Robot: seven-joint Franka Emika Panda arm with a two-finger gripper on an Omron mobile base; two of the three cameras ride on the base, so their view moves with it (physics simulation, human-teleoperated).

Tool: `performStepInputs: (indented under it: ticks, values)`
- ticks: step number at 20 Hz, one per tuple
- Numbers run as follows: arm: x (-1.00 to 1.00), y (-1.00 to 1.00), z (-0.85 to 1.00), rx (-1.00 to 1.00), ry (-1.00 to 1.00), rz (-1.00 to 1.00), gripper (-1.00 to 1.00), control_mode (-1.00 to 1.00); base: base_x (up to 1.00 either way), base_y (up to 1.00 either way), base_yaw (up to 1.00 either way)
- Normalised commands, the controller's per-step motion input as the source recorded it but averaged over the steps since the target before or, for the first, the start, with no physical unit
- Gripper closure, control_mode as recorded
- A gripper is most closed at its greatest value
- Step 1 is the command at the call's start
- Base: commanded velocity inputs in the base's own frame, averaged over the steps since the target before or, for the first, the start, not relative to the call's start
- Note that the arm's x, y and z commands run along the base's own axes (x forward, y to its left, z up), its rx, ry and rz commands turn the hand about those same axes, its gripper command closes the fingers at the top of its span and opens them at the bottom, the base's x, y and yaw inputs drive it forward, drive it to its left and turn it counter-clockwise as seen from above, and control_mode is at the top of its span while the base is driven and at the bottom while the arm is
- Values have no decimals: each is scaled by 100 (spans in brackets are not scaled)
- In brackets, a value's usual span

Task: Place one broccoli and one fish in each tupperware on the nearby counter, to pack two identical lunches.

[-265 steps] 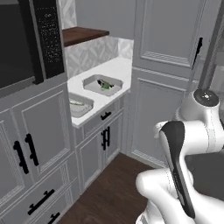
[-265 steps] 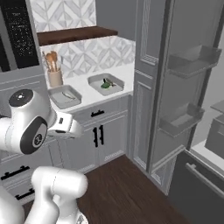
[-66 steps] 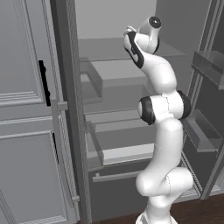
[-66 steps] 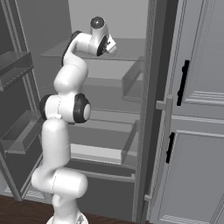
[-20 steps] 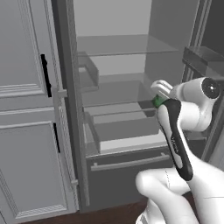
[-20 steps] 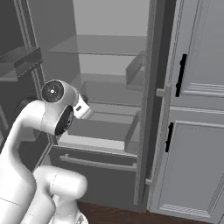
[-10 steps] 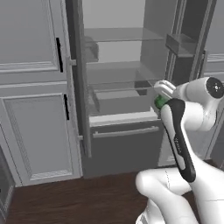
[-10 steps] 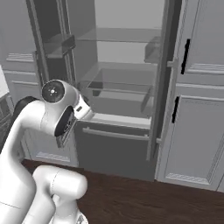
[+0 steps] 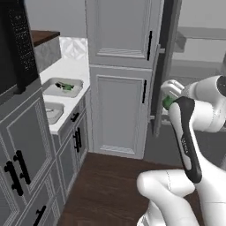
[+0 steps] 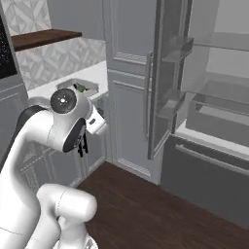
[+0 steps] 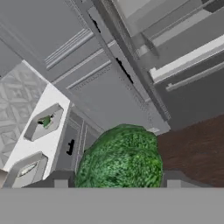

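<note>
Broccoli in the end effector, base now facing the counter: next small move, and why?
Probably carry it toward the counter and over the nearer tupperware. The end effector holds the broccoli, with the arm folded close to the base. The far tupperware already shows something green; the nearer one shows no green.

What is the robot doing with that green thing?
The white robot arm's pincer is holding a bumpy green broccoli floret, folded in close to its body. The tall grey fridge stands open on one side. On the white countertop sit two shallow light-grey trays; the far tray has something green in it already. The near tray has something pale and long in it.
</note>
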Motion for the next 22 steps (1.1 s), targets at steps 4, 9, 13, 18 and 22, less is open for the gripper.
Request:
performStepInputs:
  ticks: [4,9,13,18,22]
  values:
    - [0,0,0,0,0,0,100,100,40,23,65]
    - [0,0,0,0,0,0,100,100,62,-27,42]
    - [0,0,0,0,0,0,100,100,100,-25,32]
    - [0,0,0,0,0,0,100,100,100,4,35]
    - [0,0,0,0,0,0,100,100,100,3,40]
